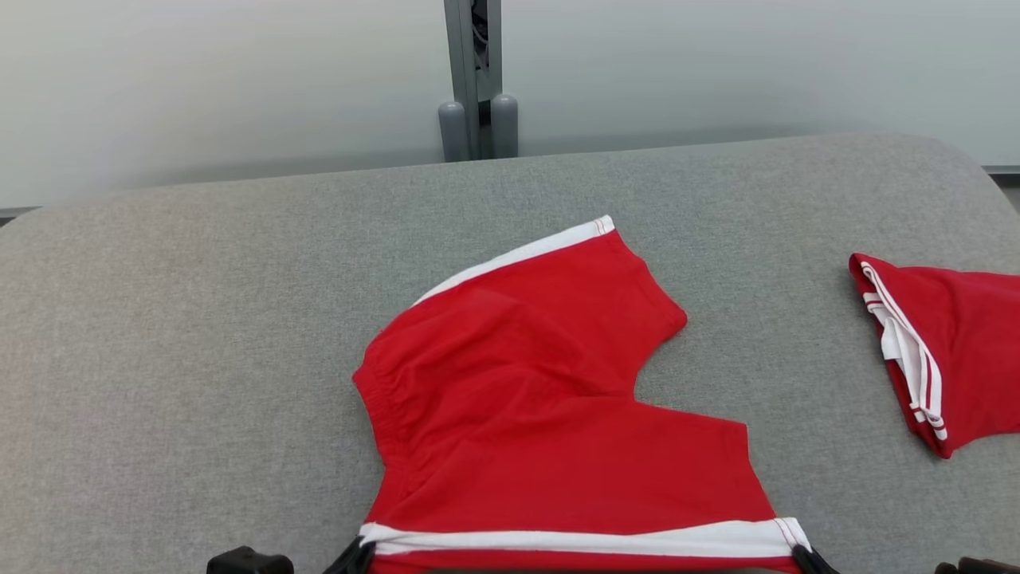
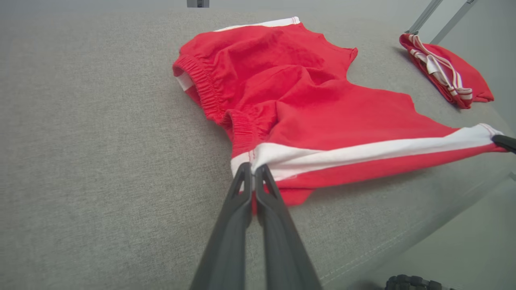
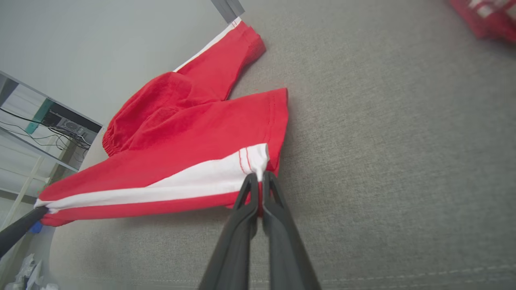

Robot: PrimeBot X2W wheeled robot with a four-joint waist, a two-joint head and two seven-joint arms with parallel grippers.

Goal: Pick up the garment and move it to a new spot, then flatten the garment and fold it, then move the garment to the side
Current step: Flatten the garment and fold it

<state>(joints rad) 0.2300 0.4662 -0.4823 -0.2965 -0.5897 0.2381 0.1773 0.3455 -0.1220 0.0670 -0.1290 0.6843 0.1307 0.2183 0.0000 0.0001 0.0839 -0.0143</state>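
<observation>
The garment is a pair of red shorts with white side stripes, spread on the grey cushioned surface. Its near edge, the white stripe, is stretched taut and lifted slightly between my two grippers. My left gripper is shut on the waistband end of that stripe. My right gripper is shut on the leg-hem corner of the garment. In the head view the left gripper and right gripper sit at the bottom edge, at the stripe's two ends. The far leg lies flat, angled away.
A second red garment with white trim lies folded at the right edge of the surface, also in the left wrist view. A grey post stands behind the surface against a pale wall. The surface's front edge is close under the grippers.
</observation>
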